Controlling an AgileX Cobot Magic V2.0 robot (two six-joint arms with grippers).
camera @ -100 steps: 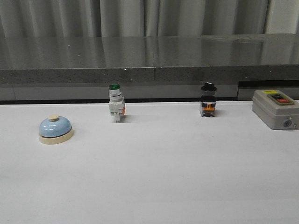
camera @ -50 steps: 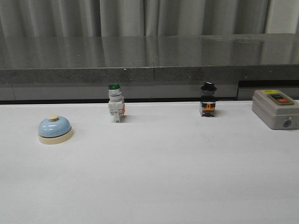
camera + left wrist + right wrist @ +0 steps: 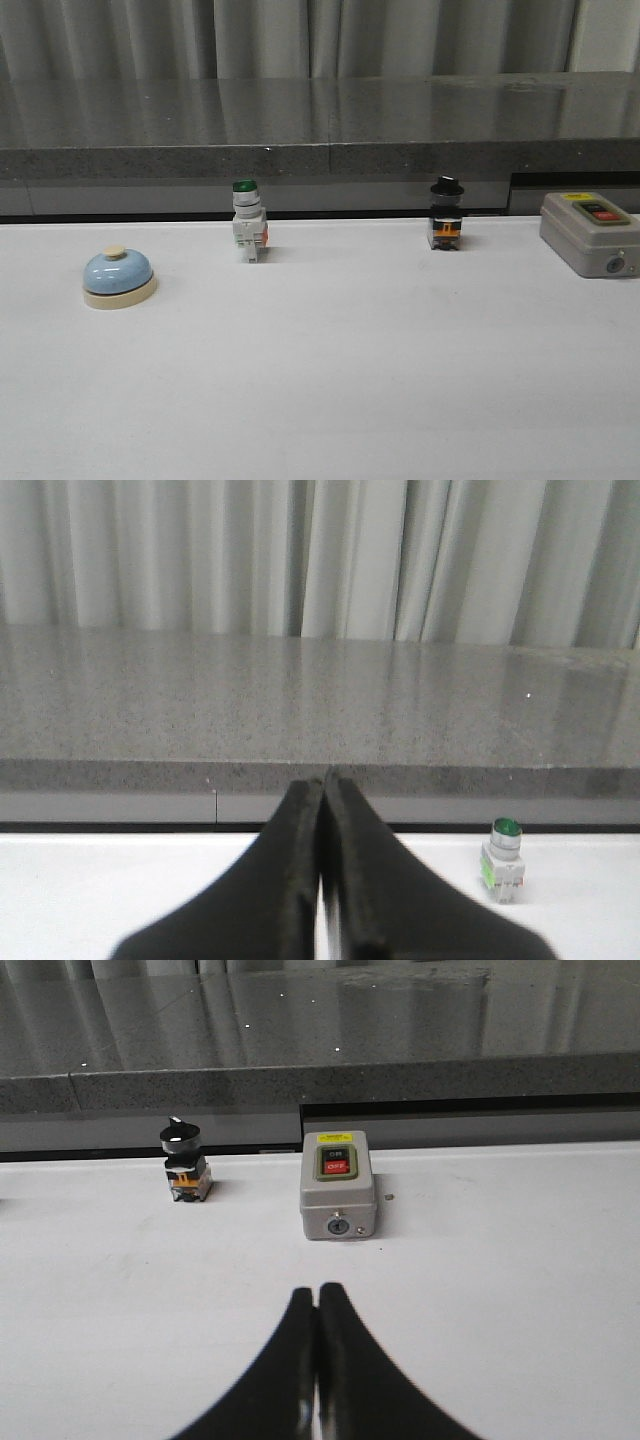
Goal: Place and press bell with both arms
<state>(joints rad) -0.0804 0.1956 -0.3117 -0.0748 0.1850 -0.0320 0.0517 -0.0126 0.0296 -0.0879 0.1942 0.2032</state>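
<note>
The light-blue bell with a cream base and cream button stands upright on the white table at the left in the front view. Neither arm shows in the front view. My left gripper is shut and empty in the left wrist view, above the table and facing the grey counter; the bell does not show there. My right gripper is shut and empty in the right wrist view, over bare white table; the bell does not show there either.
A white green-capped pushbutton switch stands at the back centre-left. A black selector switch stands at the back centre-right. A grey box with a red button sits at the right. A grey counter runs behind the table.
</note>
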